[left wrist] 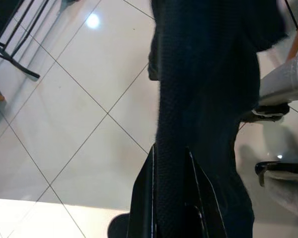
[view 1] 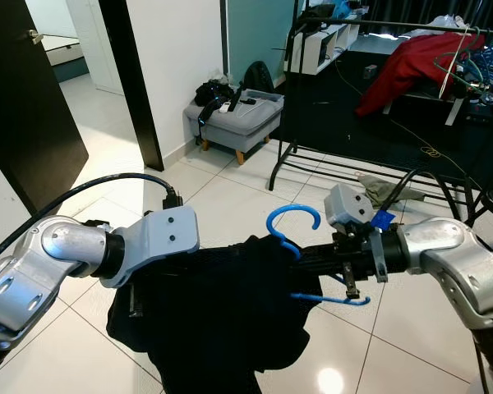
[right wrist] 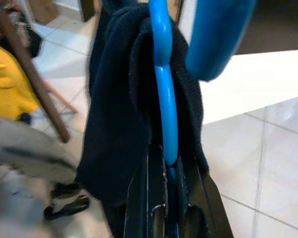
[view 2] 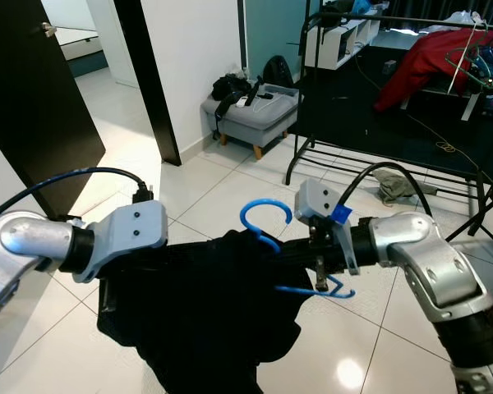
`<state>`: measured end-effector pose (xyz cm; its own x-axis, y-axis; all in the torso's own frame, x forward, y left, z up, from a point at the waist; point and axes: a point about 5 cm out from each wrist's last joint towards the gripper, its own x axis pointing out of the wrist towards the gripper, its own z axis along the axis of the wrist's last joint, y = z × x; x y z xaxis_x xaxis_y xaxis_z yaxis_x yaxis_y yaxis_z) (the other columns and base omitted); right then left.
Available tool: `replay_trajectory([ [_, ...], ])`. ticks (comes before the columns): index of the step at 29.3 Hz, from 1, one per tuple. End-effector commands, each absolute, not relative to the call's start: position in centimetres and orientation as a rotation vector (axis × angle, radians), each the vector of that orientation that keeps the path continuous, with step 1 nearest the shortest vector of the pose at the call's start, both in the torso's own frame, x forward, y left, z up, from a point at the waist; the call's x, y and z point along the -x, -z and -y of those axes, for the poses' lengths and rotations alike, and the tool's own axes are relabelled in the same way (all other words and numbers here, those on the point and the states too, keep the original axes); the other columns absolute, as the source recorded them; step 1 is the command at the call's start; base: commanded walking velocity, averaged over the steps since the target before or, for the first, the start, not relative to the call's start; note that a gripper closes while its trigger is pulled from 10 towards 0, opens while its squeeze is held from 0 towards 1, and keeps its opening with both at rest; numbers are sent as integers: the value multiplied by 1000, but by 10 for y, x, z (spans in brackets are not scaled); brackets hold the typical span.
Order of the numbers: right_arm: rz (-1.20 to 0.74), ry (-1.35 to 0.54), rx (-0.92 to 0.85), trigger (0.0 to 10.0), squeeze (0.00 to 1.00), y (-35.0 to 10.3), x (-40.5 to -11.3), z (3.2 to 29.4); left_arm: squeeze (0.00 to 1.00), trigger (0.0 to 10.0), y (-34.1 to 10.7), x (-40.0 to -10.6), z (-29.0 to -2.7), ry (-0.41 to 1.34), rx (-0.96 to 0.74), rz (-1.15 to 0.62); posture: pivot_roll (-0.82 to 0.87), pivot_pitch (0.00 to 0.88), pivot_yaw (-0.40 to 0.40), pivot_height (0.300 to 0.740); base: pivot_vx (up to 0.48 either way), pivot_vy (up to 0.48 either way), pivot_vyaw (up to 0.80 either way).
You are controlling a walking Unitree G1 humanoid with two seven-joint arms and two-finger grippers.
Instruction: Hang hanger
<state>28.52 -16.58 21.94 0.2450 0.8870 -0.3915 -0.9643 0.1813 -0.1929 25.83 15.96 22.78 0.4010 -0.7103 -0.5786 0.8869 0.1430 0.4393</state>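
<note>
right claw (right wrist: pixel 171 198) clamping blue hanger (right wrist: pixel 165 99), dark garment (view 1: pixel 222 312)

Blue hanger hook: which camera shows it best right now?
Left eye view: the whole curve of the blue hanger hook stands clear above the black garment. Right eye view matches. Right wrist view shows it blurred, with the right pincer gripping the hanger.

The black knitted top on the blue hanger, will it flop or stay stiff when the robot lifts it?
The black knitted top probably flops: it droops in folds between the left tool and right tool. The thin blue plastic hanger looks stiff, keeping its hook shape. The top might slide sideways.
</note>
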Motion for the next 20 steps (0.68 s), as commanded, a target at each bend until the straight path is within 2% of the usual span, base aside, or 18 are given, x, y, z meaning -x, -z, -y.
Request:
replay_trajectory([
  [1,-148,-1238,456,10000,0,-229,-293,169,0,0,-227,-255,-165,1193,-829,-301,-44,0,47,740,0,0,0],
  [3,-143,-1228,445,10000,0,-229,-295,169,0,0,-227,-255,-166,1196,-827,-301,-44,0,49,740,0,0,0],
  [4,-136,-1232,418,10000,1000,-230,-296,169,0,0,-228,-255,-167,1202,-815,-299,-44,0,49,740,0,0,0],
  [7,-141,-1264,388,10000,1000,-231,-292,170,0,0,-231,-256,-169,1199,-810,-291,-45,0,49,740,0,0,0],
  [14,-96,-1170,331,10000,1000,-241,-296,190,0,0,-236,-267,-187,1080,-858,-295,-44,0,48,740,0,0,0],
  [15,-82,-1110,308,10000,1000,-244,-296,204,0,0,-243,-272,-194,1028,-867,-269,-46,0,44,740,0,0,0],
  [17,-82,-1110,308,10000,1000,-244,-296,204,0,0,-243,-272,-194,1028,-867,-269,-46,0,44,740,0,0,0],
  [18,-67,-1039,280,10000,1000,-246,-295,220,0,0,-251,-276,-200,974,-871,-229,-49,0,41,740,0,0,0],
  [20,-67,-1039,280,10000,1000,-246,-295,220,0,0,-251,-276,-200,974,-871,-229,-49,0,41,740,0,0,0],
])
